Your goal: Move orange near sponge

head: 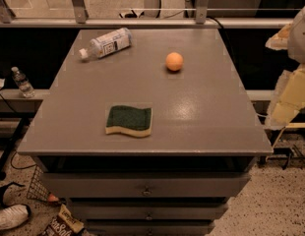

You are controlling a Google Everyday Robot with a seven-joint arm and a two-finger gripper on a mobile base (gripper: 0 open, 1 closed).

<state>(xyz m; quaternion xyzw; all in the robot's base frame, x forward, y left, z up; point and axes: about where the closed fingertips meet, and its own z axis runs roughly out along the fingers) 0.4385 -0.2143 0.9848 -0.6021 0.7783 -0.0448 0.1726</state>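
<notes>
The orange [174, 61] is a small round fruit that sits on the grey table top [201, 112], toward the back and right of centre. The sponge [129, 120], dark green on top with a pale yellow base, lies flat nearer the front edge, left of centre. The orange and the sponge are well apart. My gripper [291, 77] is at the right edge of the view, beside the table and off its top, well to the right of the orange and holding nothing that I can see.
A plastic water bottle [106, 43] lies on its side at the table's back left. Drawers [145, 186] run below the top. A small bottle [22, 82] stands on a ledge at the left. A shoe [10, 216] and a snack bag [61, 226] lie on the floor.
</notes>
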